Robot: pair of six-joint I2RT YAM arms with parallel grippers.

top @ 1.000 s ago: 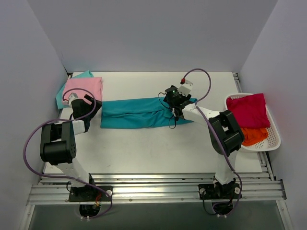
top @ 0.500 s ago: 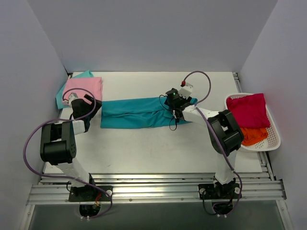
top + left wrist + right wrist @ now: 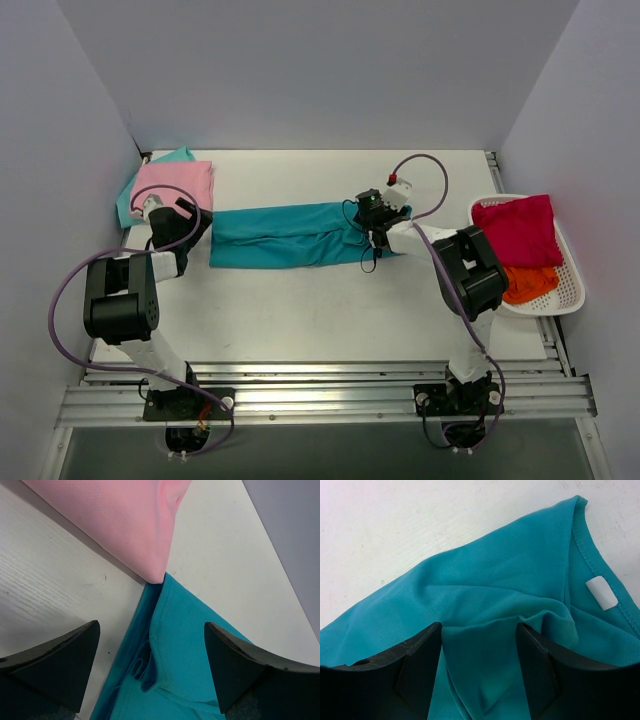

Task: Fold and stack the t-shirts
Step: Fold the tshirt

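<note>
The large teal t-shirt (image 3: pixel 290 235) lies folded into a long strip across the middle of the table. My left gripper (image 3: pixel 195 224) is open at the strip's left end, and the teal hem (image 3: pixel 165 645) lies between its fingers. My right gripper (image 3: pixel 373 213) is open and low over the right end, its fingers astride a raised fold of teal cloth (image 3: pixel 485 630). The pink t-shirt (image 3: pixel 176 184) lies folded at the back left on the light mint-teal one (image 3: pixel 178 155); its corner shows in the left wrist view (image 3: pixel 125 525). The crimson t-shirt (image 3: pixel 515 230) and the orange t-shirt (image 3: pixel 530 282) lie in the basket.
A white plastic basket (image 3: pixel 572 292) stands at the table's right edge. Grey walls close in the back and both sides. A white label (image 3: pixel 601 592) shows inside the teal shirt's neck hem. Bare white tabletop (image 3: pixel 320 320) lies in front of the teal strip.
My right gripper has moved a little to the right along the teal shirt, toward its right end. The left arm has not moved.
</note>
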